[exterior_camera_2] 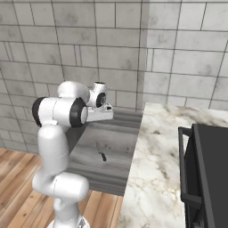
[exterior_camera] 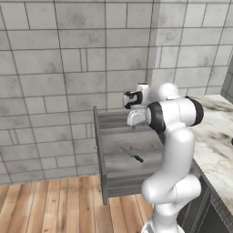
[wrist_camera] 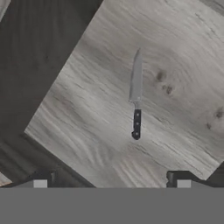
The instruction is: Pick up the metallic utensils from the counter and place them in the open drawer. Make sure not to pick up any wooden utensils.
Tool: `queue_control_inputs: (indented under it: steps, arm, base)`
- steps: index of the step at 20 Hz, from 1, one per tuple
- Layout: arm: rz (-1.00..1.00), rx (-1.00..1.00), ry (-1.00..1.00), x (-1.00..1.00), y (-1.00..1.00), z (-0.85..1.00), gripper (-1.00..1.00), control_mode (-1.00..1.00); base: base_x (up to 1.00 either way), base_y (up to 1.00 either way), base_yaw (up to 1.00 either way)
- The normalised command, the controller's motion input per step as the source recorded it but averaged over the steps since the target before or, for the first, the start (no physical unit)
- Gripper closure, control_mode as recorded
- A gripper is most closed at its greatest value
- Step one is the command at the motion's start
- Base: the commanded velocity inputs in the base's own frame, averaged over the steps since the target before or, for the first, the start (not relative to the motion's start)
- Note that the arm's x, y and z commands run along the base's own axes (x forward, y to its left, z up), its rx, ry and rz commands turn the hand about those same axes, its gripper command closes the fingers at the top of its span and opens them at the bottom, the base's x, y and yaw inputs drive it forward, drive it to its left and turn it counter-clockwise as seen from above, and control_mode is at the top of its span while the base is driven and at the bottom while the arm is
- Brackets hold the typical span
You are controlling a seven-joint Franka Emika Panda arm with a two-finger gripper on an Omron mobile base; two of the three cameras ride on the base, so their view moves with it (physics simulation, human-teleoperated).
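A metallic utensil, a thin-bladed knife (exterior_camera: 132,154) with a short black handle, lies flat on the floor of the open drawer (exterior_camera: 101,150). In the hand view the knife (wrist_camera: 136,94) rests on the drawer's grey wood-grain bottom (wrist_camera: 83,109), blade pointing up the picture. My gripper (wrist_camera: 109,181) hangs above it, open, its fingertips (wrist_camera: 40,183) wide apart with nothing between them. From the right, the gripper (exterior_camera_2: 100,120) hovers over the back part of the drawer (exterior_camera_2: 113,133), and the knife (exterior_camera_2: 101,151) lies below and nearer. The marble counter (exterior_camera_2: 160,156) runs beside the drawer.
A dark stove (exterior_camera_2: 209,169) with a bar handle sits on the counter's right side. Grey tiled wall stands behind the drawer. Wood plank floor (exterior_camera: 54,205) lies left of the drawer front. My own white arm (exterior_camera: 175,150) rises close to the drawer's right side.
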Motion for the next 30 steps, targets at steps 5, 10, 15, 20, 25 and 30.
queue_control_inputs:
  steps: [5,10,15,20,25,30]
  arm:
    - [0.00,0.00,-0.09,-0.79,0.23,1.00,-1.00,-1.00]
    - [0.00,0.00,-0.11,-0.99,0.15,1.00,-1.00,-1.00]
    - [0.00,0.00,-0.15,-1.00,0.05,0.94,-1.00,-1.00]
    - [0.00,0.00,-0.18,-1.00,0.00,0.61,-1.00,-1.00]
    - [-0.01,0.00,-0.23,-1.00,0.00,0.21,-1.00,-1.00]
    - [-0.08,-0.01,-0.06,-0.96,0.00,0.12,-1.00,-1.00]
  base:
    - [0.00,0.00,0.00]
    - [0.00,0.00,0.00]
    - [0.00,0.00,0.00]
    - [0.00,0.00,0.00]
    - [0.00,0.00,0.00]
    - [0.00,0.00,0.00]
